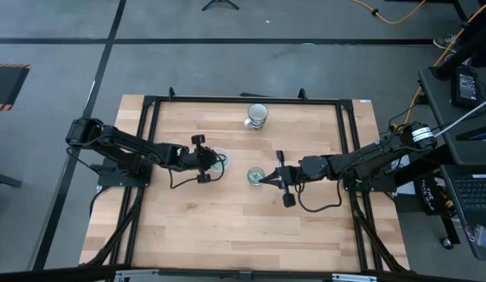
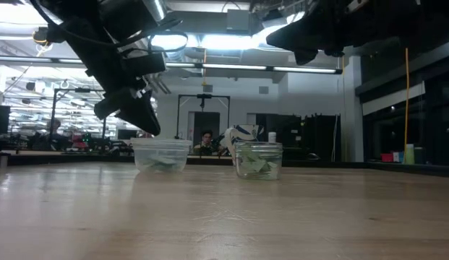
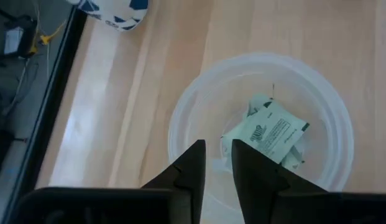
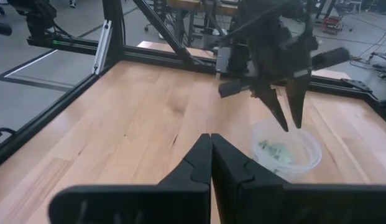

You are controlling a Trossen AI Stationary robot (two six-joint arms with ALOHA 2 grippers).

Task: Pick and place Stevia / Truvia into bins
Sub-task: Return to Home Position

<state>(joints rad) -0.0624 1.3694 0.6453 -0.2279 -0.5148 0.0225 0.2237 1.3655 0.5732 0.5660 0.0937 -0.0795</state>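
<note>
A wide translucent cup (image 1: 219, 160) stands left of the table's middle. Green-and-white Stevia packets (image 3: 267, 130) lie in its bottom. My left gripper (image 3: 219, 144) hangs open just above this cup's rim, slanting down, with nothing between its fingers; the right wrist view shows it (image 4: 291, 121) over the cup (image 4: 286, 149). To the right stands a narrower clear cup (image 2: 258, 159), also with green packets inside. My right gripper (image 4: 211, 137) is shut and empty. It is held nearly level above that narrower cup (image 1: 256, 176).
An opaque white mug with a blue pattern (image 1: 257, 115) stands near the table's far edge. A black metal frame (image 1: 149, 106) runs round the wooden top. Bare wood lies toward the near edge. A person (image 2: 206, 139) shows far off in the room behind.
</note>
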